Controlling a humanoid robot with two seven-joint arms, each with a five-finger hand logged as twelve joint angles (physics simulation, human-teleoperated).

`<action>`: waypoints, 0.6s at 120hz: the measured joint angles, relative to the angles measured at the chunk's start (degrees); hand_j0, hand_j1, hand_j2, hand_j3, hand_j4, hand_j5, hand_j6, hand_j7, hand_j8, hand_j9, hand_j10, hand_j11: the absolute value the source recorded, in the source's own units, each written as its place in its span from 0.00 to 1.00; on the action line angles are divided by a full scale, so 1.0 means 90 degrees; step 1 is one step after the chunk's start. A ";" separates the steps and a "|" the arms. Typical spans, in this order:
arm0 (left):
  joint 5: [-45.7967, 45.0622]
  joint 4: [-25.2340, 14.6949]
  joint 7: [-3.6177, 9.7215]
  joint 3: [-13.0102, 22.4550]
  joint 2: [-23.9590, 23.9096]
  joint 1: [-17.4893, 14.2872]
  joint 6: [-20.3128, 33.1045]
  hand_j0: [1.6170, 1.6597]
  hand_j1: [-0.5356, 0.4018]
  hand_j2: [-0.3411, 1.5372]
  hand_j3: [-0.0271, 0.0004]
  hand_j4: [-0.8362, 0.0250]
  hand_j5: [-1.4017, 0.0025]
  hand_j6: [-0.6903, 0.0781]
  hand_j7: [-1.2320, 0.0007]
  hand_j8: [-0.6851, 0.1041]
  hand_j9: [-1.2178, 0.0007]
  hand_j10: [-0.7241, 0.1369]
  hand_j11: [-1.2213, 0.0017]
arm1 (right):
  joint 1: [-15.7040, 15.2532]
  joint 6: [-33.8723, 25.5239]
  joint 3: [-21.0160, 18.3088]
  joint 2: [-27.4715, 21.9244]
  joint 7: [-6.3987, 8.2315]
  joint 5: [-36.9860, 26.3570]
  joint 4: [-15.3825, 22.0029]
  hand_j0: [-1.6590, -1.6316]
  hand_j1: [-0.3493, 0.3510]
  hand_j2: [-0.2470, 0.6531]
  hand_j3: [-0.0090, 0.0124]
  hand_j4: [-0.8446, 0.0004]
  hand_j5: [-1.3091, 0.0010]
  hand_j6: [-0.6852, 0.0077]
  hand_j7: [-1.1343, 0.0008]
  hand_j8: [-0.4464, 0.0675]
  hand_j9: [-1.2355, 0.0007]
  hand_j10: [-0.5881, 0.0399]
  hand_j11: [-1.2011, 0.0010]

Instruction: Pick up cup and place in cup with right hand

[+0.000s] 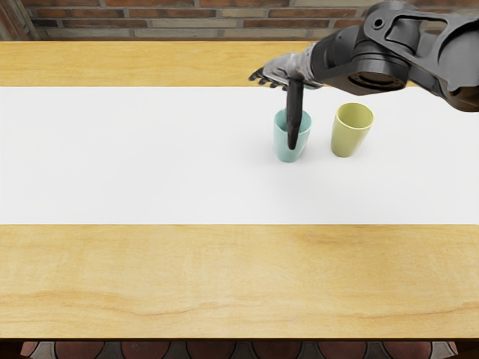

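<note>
Right hand (288, 68) open, nothing held, thumb (295, 120) hanging in front of the teal cup (281, 145), upper right of centre. Yellow cup (347, 138) upright, just right of it. Can't tell which one nests; teal looks likelier to be picked. Probably light, stiff, smooth plastic, so may slip or tip. Grip sidewall around mid-height, thumb opposing fingers, squeeze gently.

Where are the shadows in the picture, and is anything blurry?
Head view: soft, faint shadows on the white strip around the bottoms of the blue cup and yellow cup; no clear blur, even the brick wall looks sharp.
</note>
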 joint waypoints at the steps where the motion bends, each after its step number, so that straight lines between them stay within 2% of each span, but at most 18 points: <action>1: 0.0000 0.0000 0.0000 0.0000 0.0000 0.0000 0.0000 0.96 0.94 0.18 0.99 0.97 1.00 0.90 1.00 0.87 1.00 0.84 1.00 | 0.0018 -0.0022 -0.0048 0.0004 0.0000 -0.0015 -0.0002 0.04 0.00 0.27 0.42 1.00 1.00 0.98 1.00 0.86 1.00 0.93 1.00; 19: 0.0000 0.0000 0.0000 0.0000 0.0000 -0.0002 0.0000 0.96 0.94 0.18 0.99 0.97 1.00 0.90 1.00 0.87 1.00 0.84 1.00 | 0.0106 -0.0366 -0.0652 0.0095 0.0000 -0.0280 -0.0160 0.04 0.00 0.27 0.42 1.00 1.00 0.98 1.00 0.86 1.00 0.93 1.00; 29: -0.0001 0.0000 0.0000 0.0000 0.0000 -0.0009 0.0000 0.96 0.94 0.18 0.99 0.97 1.00 0.90 1.00 0.87 1.00 0.84 1.00 | 0.0066 -0.0553 -0.0849 0.0224 0.0000 -0.0325 -0.0263 0.04 0.04 0.27 0.42 0.97 0.98 0.95 0.97 0.82 0.98 0.90 0.98; 45: -0.0001 0.0000 0.0000 0.0000 0.0000 -0.0010 0.0000 0.96 0.94 0.18 0.99 0.97 1.00 0.90 1.00 0.87 1.00 0.84 1.00 | -0.0106 -0.0686 -0.0966 0.0452 0.0000 -0.0363 -0.0562 0.04 0.07 0.27 0.42 0.95 0.96 0.92 0.95 0.78 0.96 0.87 0.95; 57: 0.0000 0.0000 0.0000 0.0000 0.0000 -0.0010 0.0000 0.96 0.94 0.18 0.99 0.97 1.00 0.90 1.00 0.87 1.00 0.84 1.00 | -0.0230 -0.0689 -0.0987 0.0743 0.0000 -0.0387 -0.0922 0.04 0.07 0.27 0.42 0.95 0.96 0.92 0.95 0.78 0.95 0.87 0.95; 72: 0.0000 0.0000 0.0000 0.0000 0.0000 -0.0010 0.0000 0.96 0.94 0.18 0.99 0.97 1.00 0.90 1.00 0.87 1.00 0.84 1.00 | -0.0377 -0.0705 -0.0977 0.0949 0.0000 -0.0392 -0.1179 0.04 0.08 0.26 0.42 0.94 0.95 0.91 0.94 0.77 0.95 0.86 0.95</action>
